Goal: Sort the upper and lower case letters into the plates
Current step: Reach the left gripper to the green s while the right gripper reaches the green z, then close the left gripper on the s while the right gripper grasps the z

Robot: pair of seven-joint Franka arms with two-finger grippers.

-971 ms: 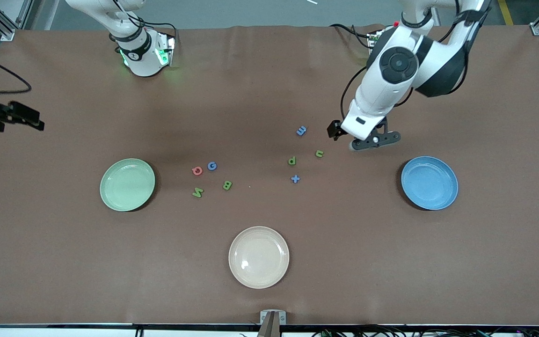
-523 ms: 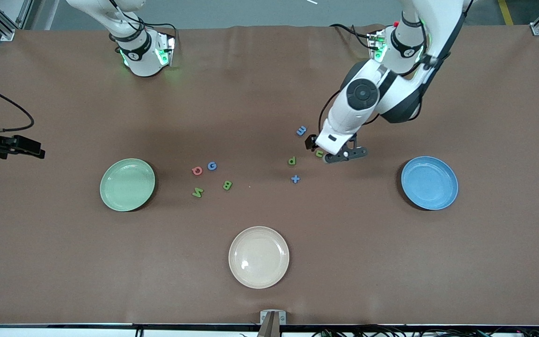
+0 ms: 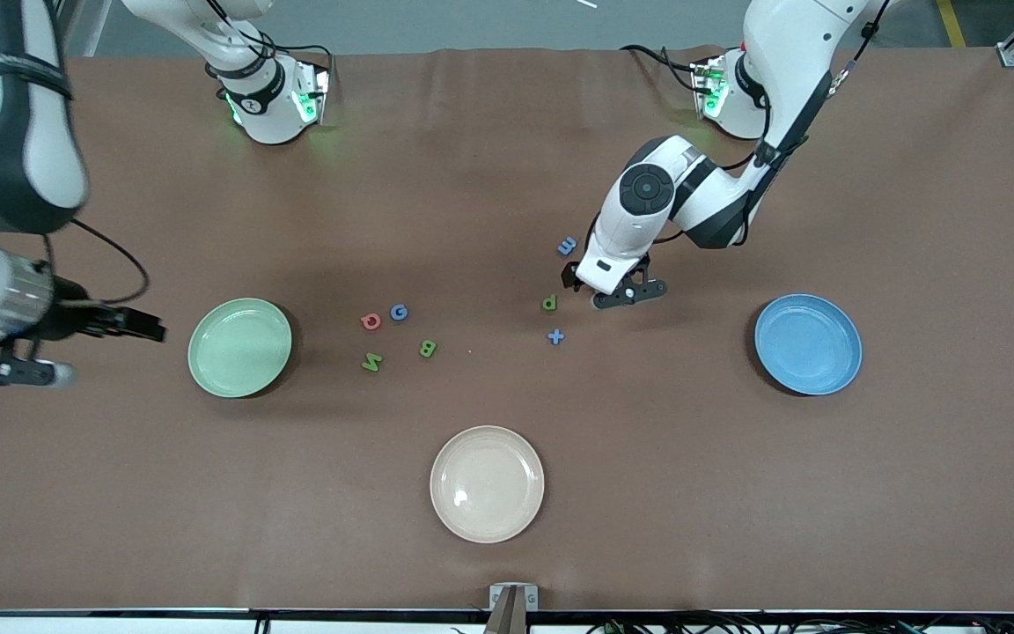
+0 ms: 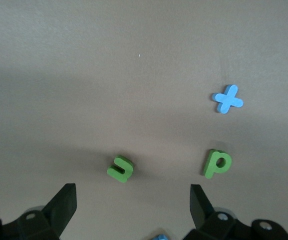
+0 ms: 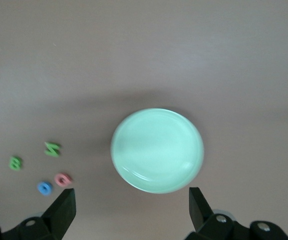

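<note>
Left wrist view: left pincer (image 4: pixel 129 200) spread wide, empty, over green n (image 4: pixel 120 168), which sits centred between the fingers toward 12 o'clock. Right pincer (image 5: pixel 129 200) wide, empty, over worktop (image 3: pixel 736 493) beside green plate (image 5: pixel 157 150).

Eight toy letters lie on the surface: four capitals, red Q (image 3: pixel 371 321), blue G (image 3: pixel 399 312), green B (image 3: pixel 428 349) and green N (image 3: pixel 371 361), and four small ones, blue m (image 3: pixel 567 246), green p (image 3: pixel 549 303), blue t (image 3: pixel 555 336) and green n (image 4: pixel 120 169). Three plates sit there: one pale green plate (image 3: pixel 239 347), one blue plate (image 3: pixel 807 344), one cream-white plate (image 3: pixel 487 483).
</note>
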